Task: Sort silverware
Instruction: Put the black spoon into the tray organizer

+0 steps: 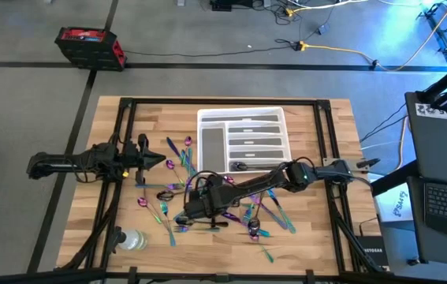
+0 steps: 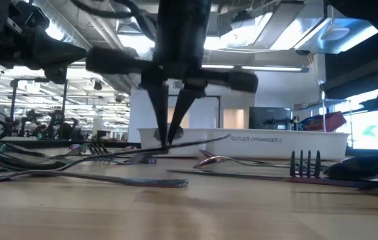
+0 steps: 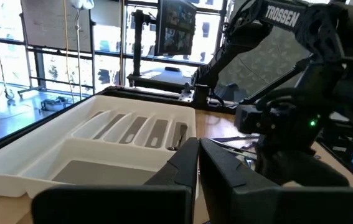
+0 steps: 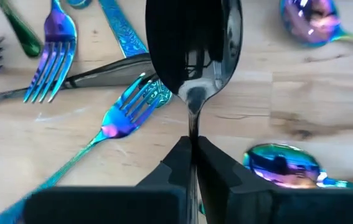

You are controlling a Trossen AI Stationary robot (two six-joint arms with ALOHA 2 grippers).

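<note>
- The tray (image 1: 243, 117) is set at the back middle of the table (image 1: 325, 237).
- The silverware (image 1: 262, 217) is spread in front of the tray.
- A bottle (image 1: 131, 240) is laid at the front left.

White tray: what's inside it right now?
The tray holds one utensil in a slot near the right claw's arm; the other slots look bare. What kind of utensil it is can't be told.

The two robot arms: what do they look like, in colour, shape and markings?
Both arms are dark, nearly black, built of rounded jointed segments. The right arm carries white "TROSSEN" lettering and a small green light. The right gripper has two flat, tapering black fingers, and the left gripper has the same kind. Thin dark cables run along the arms.
</note>
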